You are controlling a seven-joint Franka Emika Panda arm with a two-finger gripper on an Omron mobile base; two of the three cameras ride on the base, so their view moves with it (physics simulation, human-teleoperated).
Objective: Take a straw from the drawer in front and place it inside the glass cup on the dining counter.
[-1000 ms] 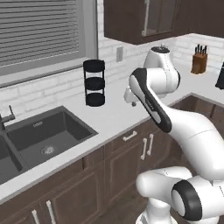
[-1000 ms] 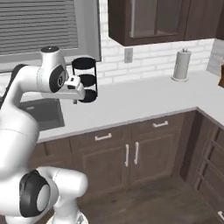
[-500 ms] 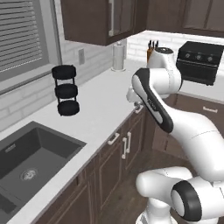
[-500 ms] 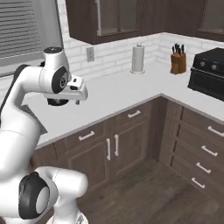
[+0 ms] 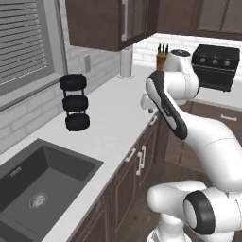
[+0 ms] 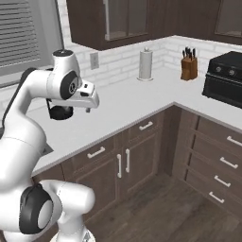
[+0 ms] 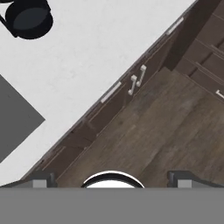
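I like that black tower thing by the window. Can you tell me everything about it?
The black rack is a little stand with three round, dark tiers stacked one above the other, joined by thin black posts. It looks like metal or plastic. It stands upright on the white worktop, near the brick wall, between the dark sink and the paper towel roll. Nothing else touches it. From above, its tiers look like shallow bowls.

Even bright rendered light, no glare; soft shadows under wall cabinets [image 5: 113,23]; slight blur throughout, no edge distortion.
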